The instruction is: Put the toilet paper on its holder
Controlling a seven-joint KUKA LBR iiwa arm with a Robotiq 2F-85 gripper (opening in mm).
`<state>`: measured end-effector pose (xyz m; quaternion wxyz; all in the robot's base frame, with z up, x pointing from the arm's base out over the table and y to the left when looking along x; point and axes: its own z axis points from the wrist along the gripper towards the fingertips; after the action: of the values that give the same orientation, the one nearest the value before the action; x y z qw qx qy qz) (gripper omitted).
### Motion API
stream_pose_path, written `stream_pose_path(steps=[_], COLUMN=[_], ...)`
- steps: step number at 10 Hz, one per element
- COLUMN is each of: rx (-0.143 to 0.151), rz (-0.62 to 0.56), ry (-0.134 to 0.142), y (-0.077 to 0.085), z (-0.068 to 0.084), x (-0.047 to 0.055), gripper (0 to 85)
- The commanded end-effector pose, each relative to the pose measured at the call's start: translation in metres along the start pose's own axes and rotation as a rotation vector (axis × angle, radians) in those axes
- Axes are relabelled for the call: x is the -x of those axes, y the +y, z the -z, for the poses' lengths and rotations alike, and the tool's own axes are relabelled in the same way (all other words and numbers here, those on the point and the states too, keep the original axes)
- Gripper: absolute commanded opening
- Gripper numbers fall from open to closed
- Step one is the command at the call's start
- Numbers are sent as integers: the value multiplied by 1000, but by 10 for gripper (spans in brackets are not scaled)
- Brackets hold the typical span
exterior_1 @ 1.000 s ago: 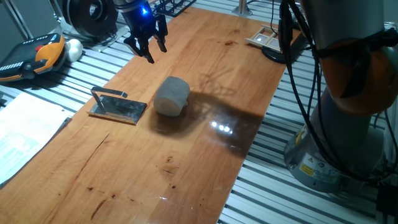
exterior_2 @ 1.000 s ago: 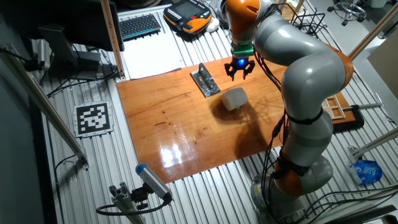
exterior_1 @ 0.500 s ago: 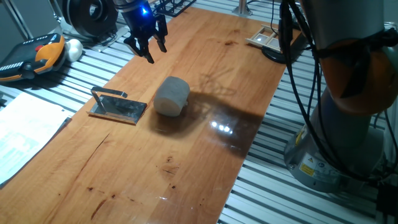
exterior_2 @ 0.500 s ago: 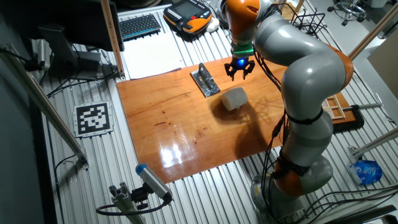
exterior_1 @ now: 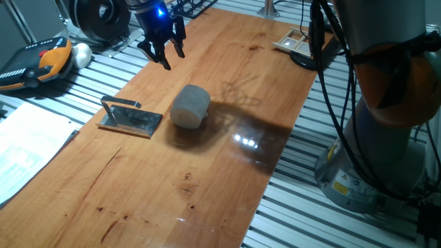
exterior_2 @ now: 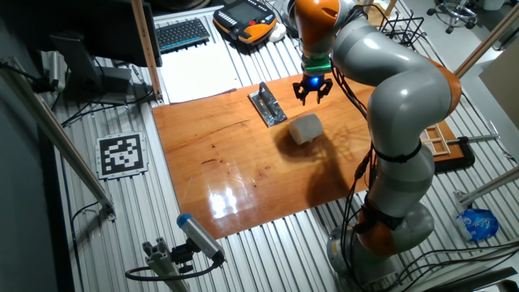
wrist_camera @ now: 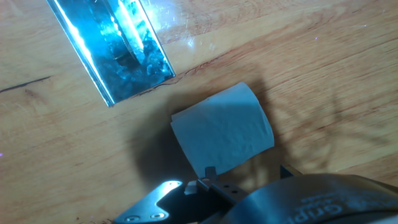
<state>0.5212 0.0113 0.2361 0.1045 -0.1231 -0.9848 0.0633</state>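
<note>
The toilet paper (exterior_1: 190, 106) lies on its side in the middle of the wooden table, a short white roll; it also shows in the other fixed view (exterior_2: 305, 128) and in the hand view (wrist_camera: 222, 135). The holder (exterior_1: 131, 118), a shiny metal plate with a thin raised bar, lies flat just left of the roll, apart from it, and shows in the other fixed view (exterior_2: 268, 105) and the hand view (wrist_camera: 112, 50) too. My gripper (exterior_1: 165, 55) hangs above the table beyond the roll, open and empty (exterior_2: 311, 91).
An orange-and-black pendant (exterior_1: 41, 62) and a small white ball (exterior_1: 82, 54) lie off the table's far left. A pale wooden framed tray (exterior_1: 293, 41) sits at the far right edge. White paper (exterior_1: 27, 148) lies to the left. The arm's base (exterior_1: 386, 138) stands right.
</note>
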Motion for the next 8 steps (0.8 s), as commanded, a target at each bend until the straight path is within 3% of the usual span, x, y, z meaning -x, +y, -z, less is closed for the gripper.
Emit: stream_pose_path(steps=[1, 8], rx=[0, -4], rz=[0, 18], ry=[0, -7], y=[0, -1], z=[0, 0], x=[0, 0], gripper=[510, 510])
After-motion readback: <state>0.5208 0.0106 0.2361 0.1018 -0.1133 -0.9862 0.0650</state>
